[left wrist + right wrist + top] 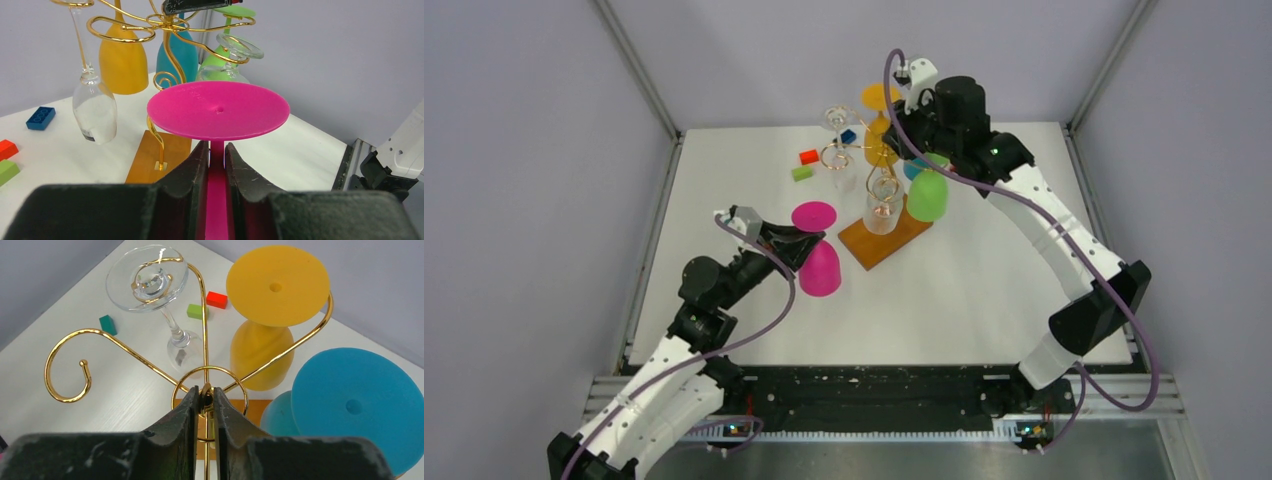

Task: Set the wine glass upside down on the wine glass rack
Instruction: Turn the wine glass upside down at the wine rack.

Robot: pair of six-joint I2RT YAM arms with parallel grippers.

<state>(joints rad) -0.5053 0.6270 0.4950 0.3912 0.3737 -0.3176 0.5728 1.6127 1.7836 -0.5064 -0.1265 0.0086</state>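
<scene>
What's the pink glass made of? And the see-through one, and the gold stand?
The pink wine glass looks plastic: opaque, matte, a moulding dimple in its foot. The clear glass looks like real glass: see-through, bright glints. The wine glass rack is shiny gold wire, likely metal, on a wooden-looking base.

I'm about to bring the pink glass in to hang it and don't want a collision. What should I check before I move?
1. Grip: left gripper shut on the pink wine glass stem: ok.
2. Orientation: glass inverted, foot up: ok.
3. Rack steadied: right gripper clamped on the wine glass rack top: ok.
4. Free slot: empty curl on the rack: ok.
5. Foot lined up with that curl: cannot tell.
</scene>
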